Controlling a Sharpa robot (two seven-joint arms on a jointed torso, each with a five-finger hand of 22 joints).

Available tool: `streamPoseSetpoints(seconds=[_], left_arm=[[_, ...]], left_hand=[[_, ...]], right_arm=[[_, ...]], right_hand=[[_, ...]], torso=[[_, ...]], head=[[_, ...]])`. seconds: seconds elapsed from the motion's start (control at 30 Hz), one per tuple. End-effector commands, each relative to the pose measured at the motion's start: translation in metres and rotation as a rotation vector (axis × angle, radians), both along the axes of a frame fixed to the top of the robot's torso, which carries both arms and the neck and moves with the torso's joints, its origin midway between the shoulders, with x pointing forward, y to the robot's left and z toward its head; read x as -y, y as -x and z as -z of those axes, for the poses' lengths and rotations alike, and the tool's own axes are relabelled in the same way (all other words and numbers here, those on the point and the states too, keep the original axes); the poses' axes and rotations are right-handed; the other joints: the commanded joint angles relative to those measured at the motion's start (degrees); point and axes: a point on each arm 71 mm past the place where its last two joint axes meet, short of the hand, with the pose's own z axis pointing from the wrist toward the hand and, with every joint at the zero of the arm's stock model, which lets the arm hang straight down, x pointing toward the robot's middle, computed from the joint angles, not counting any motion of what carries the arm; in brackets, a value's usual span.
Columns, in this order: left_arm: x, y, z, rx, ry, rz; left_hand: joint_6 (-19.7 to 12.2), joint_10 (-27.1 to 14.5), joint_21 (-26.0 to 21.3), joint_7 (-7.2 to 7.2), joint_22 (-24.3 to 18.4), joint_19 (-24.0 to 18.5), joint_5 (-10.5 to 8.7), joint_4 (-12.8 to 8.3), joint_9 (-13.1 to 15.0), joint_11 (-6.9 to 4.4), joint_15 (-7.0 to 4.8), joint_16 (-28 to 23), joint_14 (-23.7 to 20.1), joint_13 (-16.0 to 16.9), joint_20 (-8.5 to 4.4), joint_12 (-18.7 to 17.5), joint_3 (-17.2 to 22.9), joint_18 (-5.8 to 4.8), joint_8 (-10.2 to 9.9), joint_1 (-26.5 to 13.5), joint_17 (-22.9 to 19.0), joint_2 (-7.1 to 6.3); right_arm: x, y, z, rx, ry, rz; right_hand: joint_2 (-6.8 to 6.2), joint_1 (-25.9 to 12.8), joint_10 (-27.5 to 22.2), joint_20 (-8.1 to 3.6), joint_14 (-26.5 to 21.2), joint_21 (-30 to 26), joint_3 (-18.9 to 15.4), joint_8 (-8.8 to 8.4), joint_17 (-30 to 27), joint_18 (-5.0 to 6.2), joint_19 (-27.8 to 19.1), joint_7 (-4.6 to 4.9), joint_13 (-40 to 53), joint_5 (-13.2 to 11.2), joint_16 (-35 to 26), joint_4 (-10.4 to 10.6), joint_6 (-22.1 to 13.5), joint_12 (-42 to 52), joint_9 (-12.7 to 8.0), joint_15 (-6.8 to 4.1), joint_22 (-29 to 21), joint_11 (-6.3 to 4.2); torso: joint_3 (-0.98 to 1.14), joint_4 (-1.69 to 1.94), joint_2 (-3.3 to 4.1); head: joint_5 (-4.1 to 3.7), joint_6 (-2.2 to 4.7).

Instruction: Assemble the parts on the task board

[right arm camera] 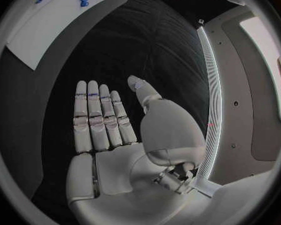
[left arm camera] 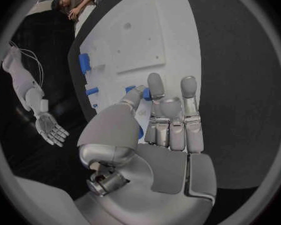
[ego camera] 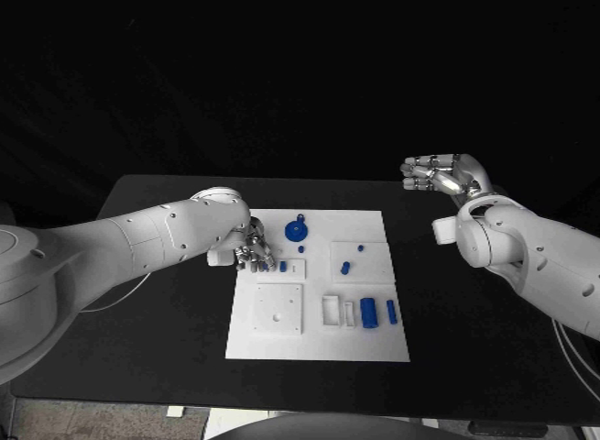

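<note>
- The left hand (ego camera: 251, 250) sits low over the left edge of the task board (ego camera: 379, 344), fingertips pointing down beside a small blue peg (ego camera: 282, 267). In the left wrist view its fingers (left arm camera: 172, 112) lie side by side and fairly straight with the thumb drawn near; whether they pinch a part cannot be told, though a bit of blue shows right at the fingertips.
- The right hand (ego camera: 442, 174) hangs off the board above the black desk (ego camera: 155, 197), palm turned toward the board, fingers straight and close together, holding nothing.
- Risk, as a judgement: with the fingertips so near the peg and the round blue part (ego camera: 296, 230), a slightly off reach could nudge or tip a small piece, or shift the light board on the desk, since the other hand does not steady it.
- Holders: a raised square block (ego camera: 354, 257) carries two small blue pieces; near the front edge, a blue cylinder (ego camera: 368, 312) and a slimmer blue bar (ego camera: 392, 312) lie beside a white bracket (ego camera: 332, 310); the recessed square plate (ego camera: 278, 307) holds no blue part.
</note>
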Motion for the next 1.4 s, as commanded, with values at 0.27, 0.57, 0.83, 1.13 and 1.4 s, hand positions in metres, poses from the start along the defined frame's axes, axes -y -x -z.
streamPoseSetpoints(seconds=[0.27,0.57,0.83,1.13,1.4], left_arm=[[-0.003,0.011,0.015,-0.093,-0.033,0.026],[-0.002,0.012,0.015,-0.096,-0.047,0.05],[-0.011,0.01,0.004,-0.039,0.065,0.014],[-0.016,0.003,-0.044,0.066,0.328,-0.028],[-0.011,0.013,-0.068,0.078,0.549,-0.01]], left_hand=[[-1.42,2.49,0.35,-1.55,1.09,-0.71,0.29,-7.43,0.22,0.29,0.21,0.56,-0.58,0.09,0.21,-0.07,6.8,0.15,0.28,0.55,0.14,0.68],[-1.28,2.49,0.53,-1.53,1.1,-0.81,0.3,-7.64,0.22,0.28,0.27,0.71,-0.59,0.14,0.3,-0.1,6.81,0.26,0.13,0.82,0.23,0.75],[-1.35,2.54,0.67,-1.53,1.01,-0.53,-0.59,-7.46,0.28,0.22,0.17,0.52,-0.33,0.22,0.29,0.07,6.71,0.46,0.03,0.98,-0.08,1.08],[-2.11,2.31,0.19,-1.37,0.88,-0.59,-3.2,-6.76,0.4,0.36,0.06,-0.35,-0.75,0.09,0.17,-0.36,6.31,0.42,-0.06,1.56,-1.69,1.93],[-2.66,2.04,-0.54,-1.24,0.82,-0.79,-5.48,-6.15,0.49,0.48,-0.06,-0.63,-1.4,0.07,-0.31,-1.13,5.86,-0.23,-0.01,2.36,-2.07,2.48]], right_arm=[[-0.001,0.0,0.0,0.001,-0.001,-0.018],[-0.001,0.001,0.001,-0.001,-0.001,-0.019],[0.0,0.001,0.001,-0.001,0.0,-0.017],[-0.003,0.003,0.0,0.0,-0.001,-0.029],[-0.022,0.014,0.0,0.019,0.082,-0.133]], right_hand=[[0.1,-0.27,-0.44,0.02,-0.44,-0.26,0.17,-0.02,-0.07,0.48,-0.57,0.12,-0.06,0.36,-0.27,0.16,-0.41,-0.33,-0.03,-0.12,0.02,-0.14],[0.1,-0.27,-0.44,0.02,-0.44,-0.26,0.17,-0.02,-0.07,0.48,-0.57,0.12,-0.06,0.36,-0.27,0.16,-0.41,-0.33,-0.03,-0.12,0.02,-0.14],[0.1,-0.27,-0.44,0.02,-0.44,-0.26,0.17,-0.02,-0.07,0.48,-0.57,0.12,-0.06,0.36,-0.27,0.16,-0.41,-0.33,-0.03,-0.12,0.02,-0.14],[0.17,-0.15,-0.42,0.01,-0.42,-0.25,0.45,-0.01,-0.07,0.49,-0.56,0.12,-0.06,0.38,-0.27,-0.02,-0.31,-0.33,-0.03,-0.12,0.02,-0.15],[0.3,-0.12,-0.16,-0.17,-0.17,-0.12,2.89,0.01,-0.06,0.57,-0.36,0.09,-0.07,-0.15,-0.26,-1.77,0.48,-0.35,0.0,-0.25,0.04,-0.23]], torso=[[0.05,0.01,0.0],[0.03,0.0,-0.01],[-0.05,0.08,-0.05],[-0.08,0.26,-0.31],[-0.18,0.3,-0.41]], head=[[0.0,-0.06],[0.03,-0.08],[-0.24,0.25],[0.12,1.11],[0.48,1.77]])
